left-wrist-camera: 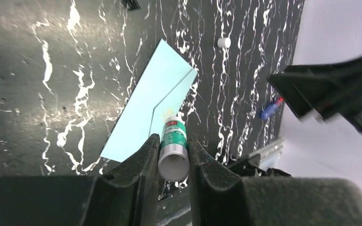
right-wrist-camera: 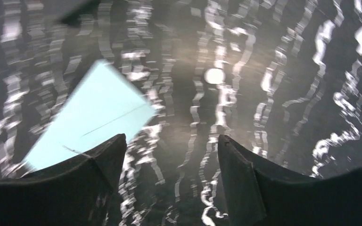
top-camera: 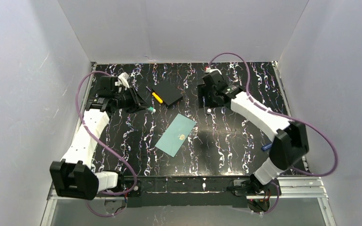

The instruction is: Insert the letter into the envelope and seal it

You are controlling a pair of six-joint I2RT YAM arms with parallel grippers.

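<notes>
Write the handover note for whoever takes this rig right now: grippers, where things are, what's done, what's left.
Left gripper: shut on a glue stick, held above the table off the envelope's far left side.
Right gripper: open, empty, above the table near a small white cap, likely the stick's.
Envelope: flat mid-table, flap side up, flap lying down; glued or not cannot be told.
Letter: not in view anywhere; probably inside the envelope, unconfirmed.
Left: check the letter is in, glue the flap, press it shut.
</notes>
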